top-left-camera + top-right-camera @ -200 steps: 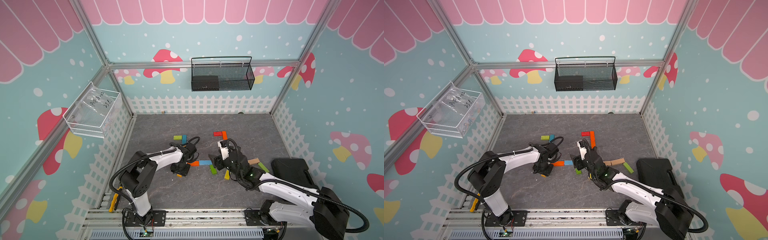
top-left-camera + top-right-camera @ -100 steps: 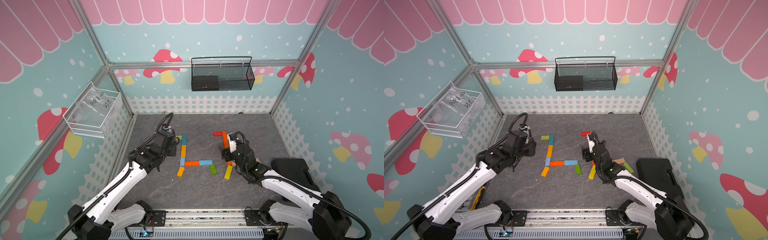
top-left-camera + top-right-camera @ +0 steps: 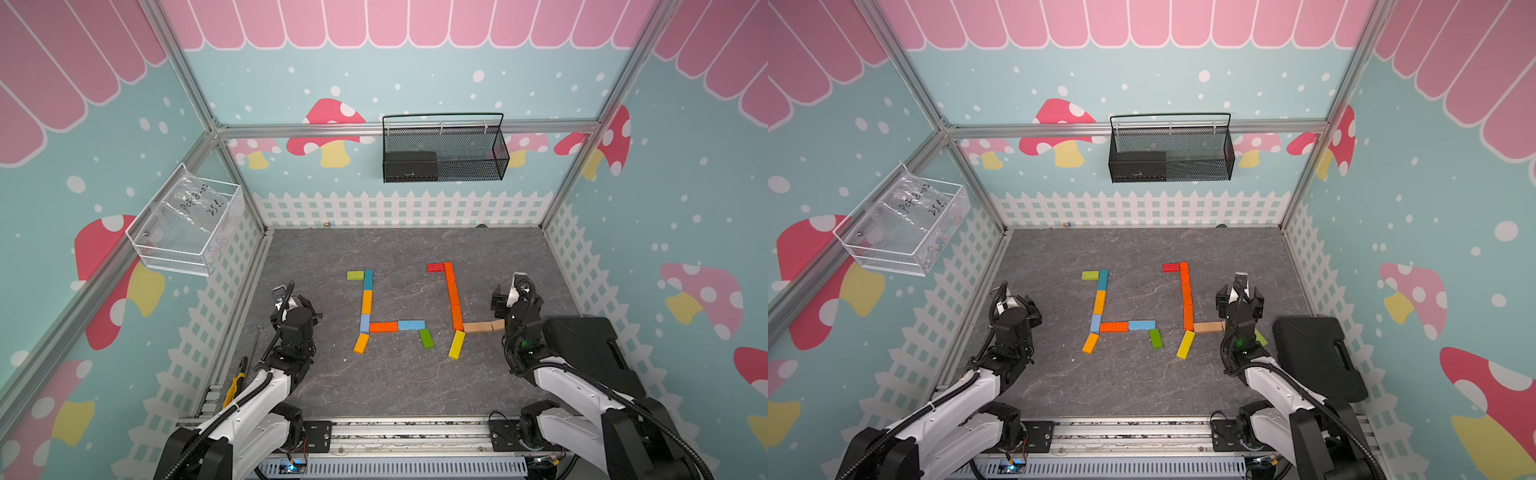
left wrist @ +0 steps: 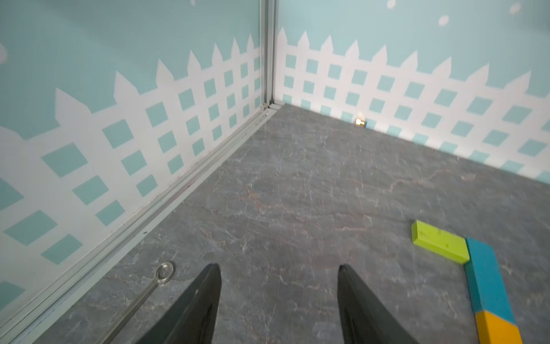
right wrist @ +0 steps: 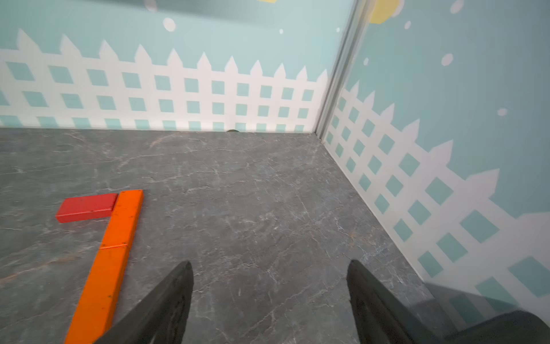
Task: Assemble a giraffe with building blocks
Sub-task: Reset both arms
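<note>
Playful lab robot cell: aluminium frame (image 3: 291, 132), mushroom-and-fence printed walls (image 3: 374, 75), grey tabletop (image 3: 395, 382)

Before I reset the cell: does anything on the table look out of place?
Yes. A small brass-coloured part lies at the foot of the back wall, and a thin metal rod with a ring end lies beside the left wall. Neither is one of the building blocks, which lie in tidy figures.

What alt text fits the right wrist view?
The right gripper is open and empty above the grey floor. To one side, a red block sits against the far end of a line of orange blocks; fence-patterned walls meet in a corner behind.
</note>
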